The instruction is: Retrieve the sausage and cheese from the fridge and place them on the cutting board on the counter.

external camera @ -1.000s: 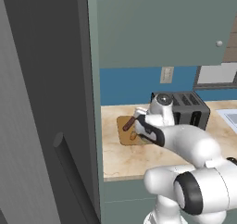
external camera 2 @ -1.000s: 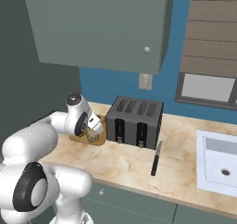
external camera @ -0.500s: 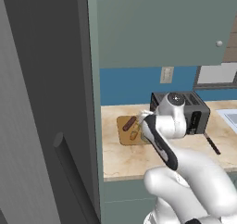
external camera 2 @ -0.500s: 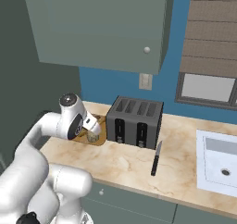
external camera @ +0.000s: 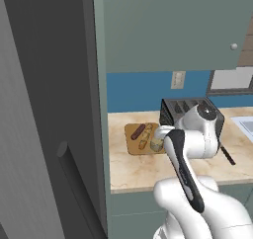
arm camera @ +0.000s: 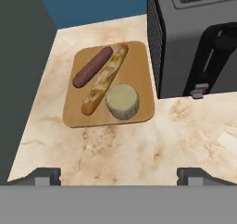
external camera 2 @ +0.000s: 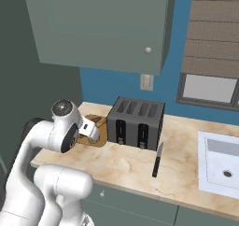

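The orange-brown cutting board (arm camera: 139,70) lies on the beige counter (arm camera: 139,144) just left of the toaster. On it rest the dark red sausage (arm camera: 92,66), a paler yellowish stick (arm camera: 105,78) and the round tan cheese (arm camera: 122,101). My gripper (arm camera: 118,177) hovers open above the counter in front of the board, its fingertips (arm camera: 44,177) wide apart with nothing between them. The left base view shows the board (external camera: 132,143), the sausage (external camera: 138,131) and the cheese (external camera: 157,144) beside my white forearm. The grey fridge door (external camera: 29,134) stands at the left.
A black-and-silver toaster (arm camera: 199,38) stands right of the board, close to it. A dark knife (external camera 2: 157,159) lies on the counter beyond the toaster, and a sink (external camera 2: 224,162) sits at the far right. A grey-green wall cabinet (external camera 2: 102,29) hangs overhead.
My arm has folded upward and the hand has drawn back from the board. The cheese, which the hand covered a second ago, now lies uncovered on the board.
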